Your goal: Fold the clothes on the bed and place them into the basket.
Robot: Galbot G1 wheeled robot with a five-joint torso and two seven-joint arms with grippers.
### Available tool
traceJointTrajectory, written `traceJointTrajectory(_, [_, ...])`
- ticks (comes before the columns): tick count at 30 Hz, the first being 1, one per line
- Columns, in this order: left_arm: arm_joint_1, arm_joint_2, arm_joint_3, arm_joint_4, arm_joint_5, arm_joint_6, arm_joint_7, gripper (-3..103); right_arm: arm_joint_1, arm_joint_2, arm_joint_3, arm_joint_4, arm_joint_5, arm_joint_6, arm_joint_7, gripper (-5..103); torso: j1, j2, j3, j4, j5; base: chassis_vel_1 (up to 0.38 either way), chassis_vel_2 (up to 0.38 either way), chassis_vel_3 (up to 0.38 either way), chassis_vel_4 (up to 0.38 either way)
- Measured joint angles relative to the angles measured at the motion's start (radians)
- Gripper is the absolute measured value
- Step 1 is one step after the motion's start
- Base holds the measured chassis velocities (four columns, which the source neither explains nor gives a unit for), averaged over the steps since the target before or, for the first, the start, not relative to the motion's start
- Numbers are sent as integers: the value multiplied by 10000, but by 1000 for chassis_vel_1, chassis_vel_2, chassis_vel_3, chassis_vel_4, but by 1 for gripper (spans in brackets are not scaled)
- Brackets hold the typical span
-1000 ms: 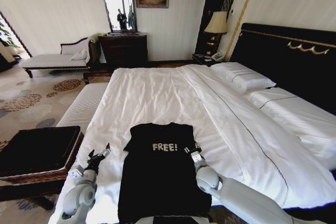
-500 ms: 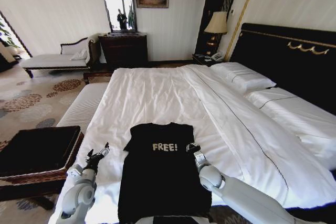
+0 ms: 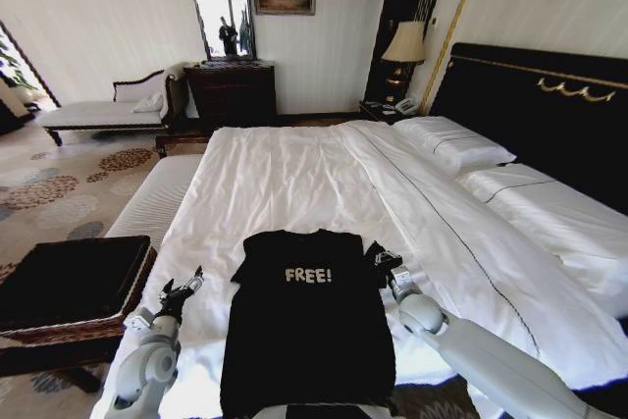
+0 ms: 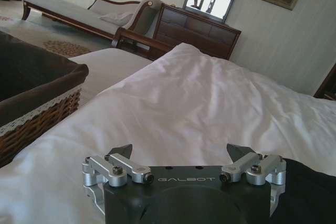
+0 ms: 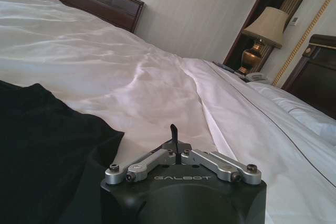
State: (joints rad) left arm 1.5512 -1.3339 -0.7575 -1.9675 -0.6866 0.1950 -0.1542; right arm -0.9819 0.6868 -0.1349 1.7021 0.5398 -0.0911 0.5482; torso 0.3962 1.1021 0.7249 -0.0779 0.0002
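A wide bed with a white duvet and a black, gold-trimmed headboard stands in a room with patterned carpet, one dark dresser under a mirror, one chaise and one unlit lamp. Two white pillows lie by the headboard. One black T-shirt lettered "FREE!" lies flat on the duvet's near end. One wicker basket with black lining stands beside the bed, holding nothing visible. The left gripper rests just left of the shirt, fingers spread apart. The right gripper sits at the shirt's right sleeve, fingers closed together on the cloth.
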Motion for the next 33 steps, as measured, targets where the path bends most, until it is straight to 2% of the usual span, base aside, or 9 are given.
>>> traceJointTrajectory(13, [21, -90, -13, 27, -67, -12, 1, 100, -471, 575, 808, -413, -29, 827, 374, 0, -1, 1, -1, 2, -3, 0, 0, 0, 0])
traceJointTrajectory(21, [-17, -124, -24, 116, -174, -33, 2, 100, -596, 1170, 982, -1980, -977, 1636, 486, 0, 0, 0, 0, 0, 0, 0, 0, 0, 0])
traceJointTrajectory(33, [-143, -191, 58, 205, -227, -20, -18, 100, -545, 1373, 1090, -2181, -1094, 1756, 655, 0, 0, 1, 0, 0, -2, 0, 0, 0, 0])
